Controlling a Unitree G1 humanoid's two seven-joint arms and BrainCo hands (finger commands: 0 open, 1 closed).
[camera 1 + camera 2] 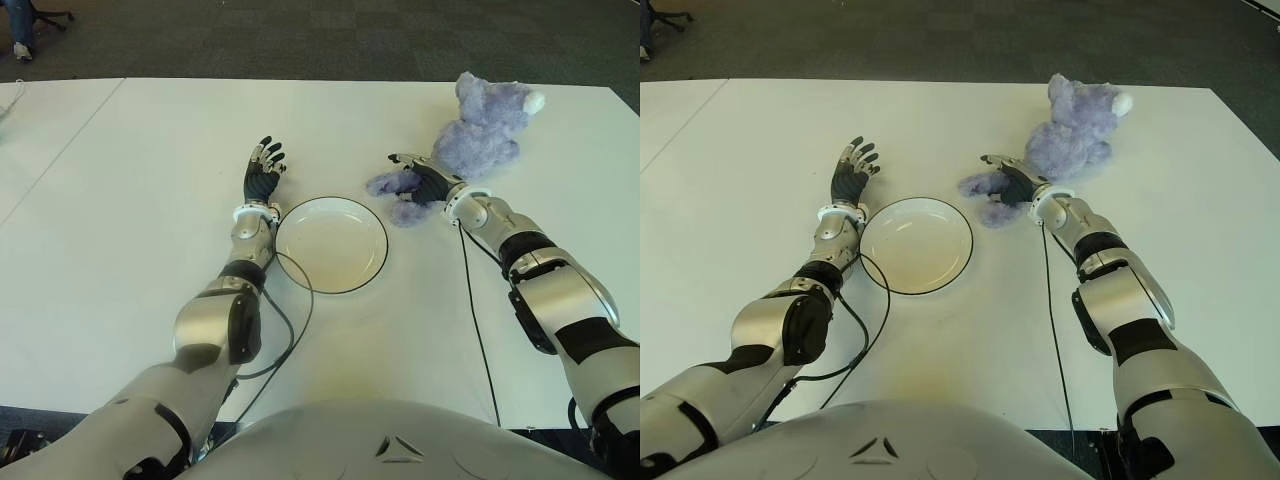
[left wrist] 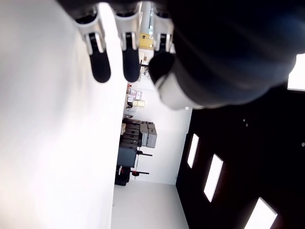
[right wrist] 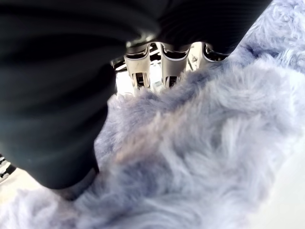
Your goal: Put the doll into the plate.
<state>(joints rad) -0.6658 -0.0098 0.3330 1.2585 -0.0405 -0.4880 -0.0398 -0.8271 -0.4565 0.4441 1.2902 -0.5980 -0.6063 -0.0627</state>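
A fluffy lavender doll (image 1: 480, 130) lies on the white table (image 1: 140, 220), to the far right of a white plate (image 1: 331, 245) with a dark rim. My right hand (image 1: 418, 178) is over the doll's legs at its plate-side end. In the right wrist view the fingers (image 3: 167, 67) reach fairly straight across the fur (image 3: 200, 143), with the thumb alongside, not closed around it. My left hand (image 1: 263, 170) shows just left of the plate, fingers (image 2: 101, 62) spread and holding nothing. The plate holds nothing.
A black cable (image 1: 300, 315) loops from my left forearm beside the plate's near edge. Another thin cable (image 1: 472, 300) runs along the right arm. Dark carpet lies beyond the table's far edge, with a chair base and a person's foot (image 1: 22, 45) at the far left.
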